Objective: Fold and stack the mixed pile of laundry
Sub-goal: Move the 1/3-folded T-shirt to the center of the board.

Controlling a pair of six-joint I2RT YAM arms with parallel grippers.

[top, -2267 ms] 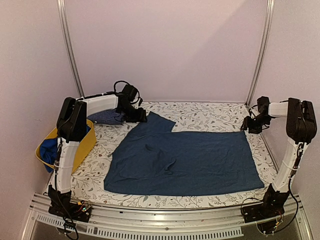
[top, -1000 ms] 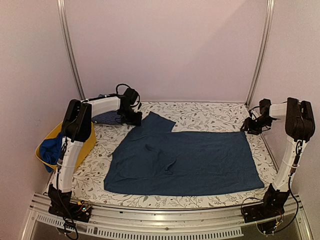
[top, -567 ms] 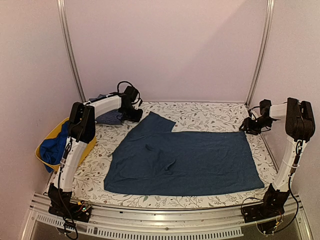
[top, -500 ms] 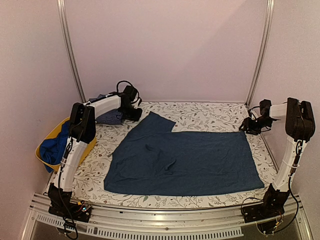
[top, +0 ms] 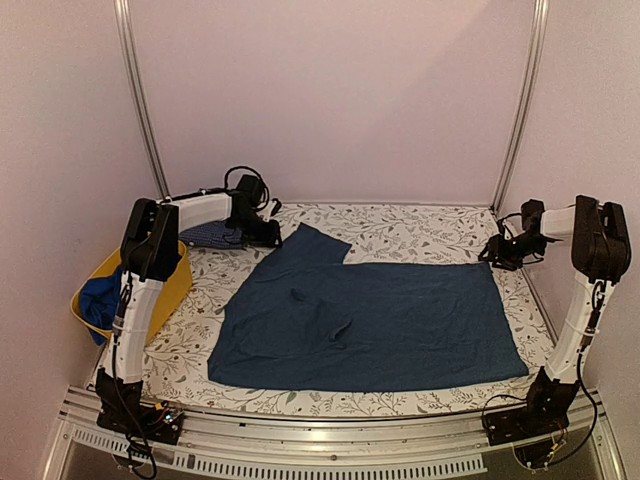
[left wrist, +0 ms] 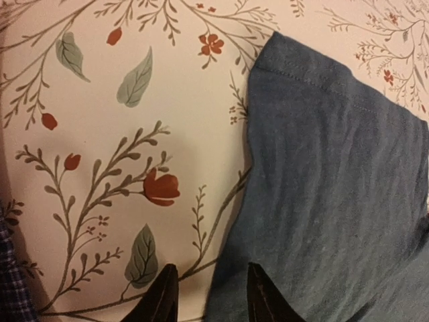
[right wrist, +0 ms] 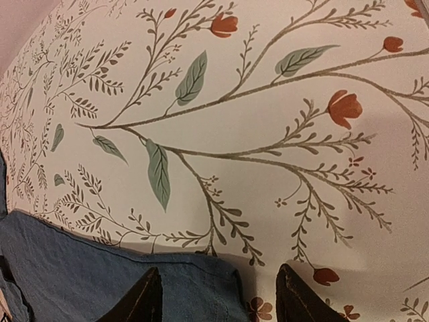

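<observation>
A large dark navy-teal garment (top: 370,320) lies spread flat on the flowered table. My left gripper (top: 270,236) is low at its far left sleeve; in the left wrist view the gripper (left wrist: 209,295) is open with the sleeve's edge (left wrist: 322,174) between the fingers. My right gripper (top: 490,252) is low at the garment's far right corner; in the right wrist view it (right wrist: 218,295) is part open over that corner (right wrist: 134,268). A fine-checked blue shirt (top: 210,234) lies behind the left gripper. A royal-blue piece (top: 98,300) sits in the yellow tub (top: 170,290).
The yellow tub stands on the table at its left edge. Metal frame posts (top: 140,100) rise at both back corners and pale walls close in on three sides. A metal rail (top: 320,435) runs along the near edge.
The left arm has shifted a little near the sleeve, its elbow moving left and up. The right gripper has dropped slightly to the garment's far right corner. The garment has not moved.
</observation>
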